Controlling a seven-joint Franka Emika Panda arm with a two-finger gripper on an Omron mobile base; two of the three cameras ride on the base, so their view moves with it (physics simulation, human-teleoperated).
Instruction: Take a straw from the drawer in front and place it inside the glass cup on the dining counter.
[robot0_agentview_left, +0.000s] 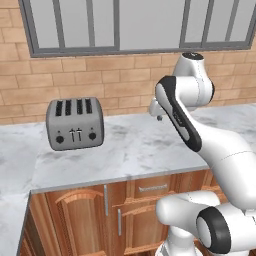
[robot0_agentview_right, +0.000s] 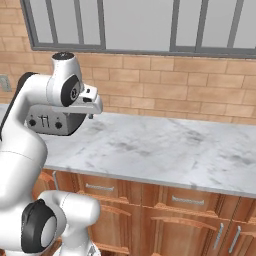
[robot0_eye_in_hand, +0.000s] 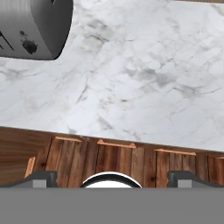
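The drawer (robot0_agentview_left: 152, 188), brown wood with a horizontal silver bar handle, sits shut under the marble worktop, straight ahead of my base; it is also the left drawer (robot0_agentview_right: 100, 187) in the right base view. My gripper (robot0_agentview_left: 159, 116) (robot0_agentview_right: 91, 114) hangs high above the worktop, pointing down, well above the drawer. In the hand view the gripper (robot0_eye_in_hand: 112, 177) is open, its fingertips (robot0_eye_in_hand: 41, 177) wide apart with nothing between them, over the worktop's front edge. The straw, the glass cup and the dining counter are out of view.
A grey four-slot toaster (robot0_agentview_left: 75, 124) (robot0_eye_in_hand: 30, 28) stands on the marble worktop (robot0_agentview_left: 135, 150) to the left of the gripper. A brick wall and a window rise behind. Cabinet doors (robot0_agentview_left: 80, 220) with vertical handles flank the drawer; another drawer (robot0_agentview_right: 187, 200) lies to the right.
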